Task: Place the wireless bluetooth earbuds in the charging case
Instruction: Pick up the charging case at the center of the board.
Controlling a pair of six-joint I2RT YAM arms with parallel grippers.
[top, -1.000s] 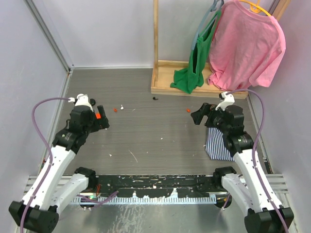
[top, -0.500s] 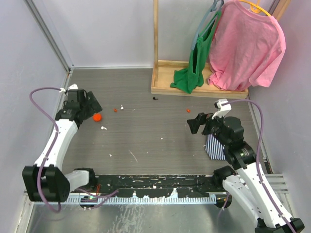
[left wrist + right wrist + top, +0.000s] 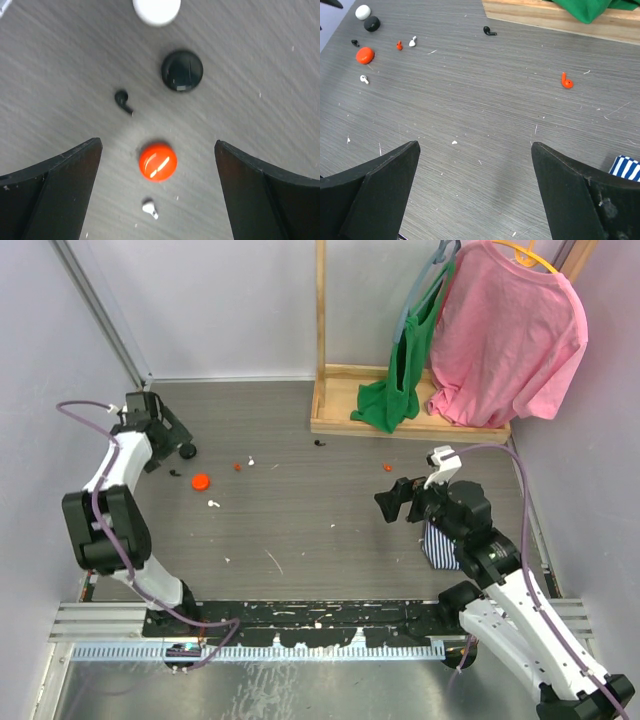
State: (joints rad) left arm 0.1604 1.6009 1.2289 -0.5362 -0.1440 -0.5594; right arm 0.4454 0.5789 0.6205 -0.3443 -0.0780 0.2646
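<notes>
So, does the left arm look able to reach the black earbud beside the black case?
Probably yes. The left gripper hangs open over the table, and the black earbud lies just ahead of it on bare surface, apart from the black case and the red case, so nothing blocks it.

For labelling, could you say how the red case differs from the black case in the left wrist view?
The red case is bright red, the black case dark. The red case shows between the fingers of the left gripper; the black case lies further out, beside a white case. A white earbud lies near the red case, a black earbud near the black case. Both are round.
</notes>
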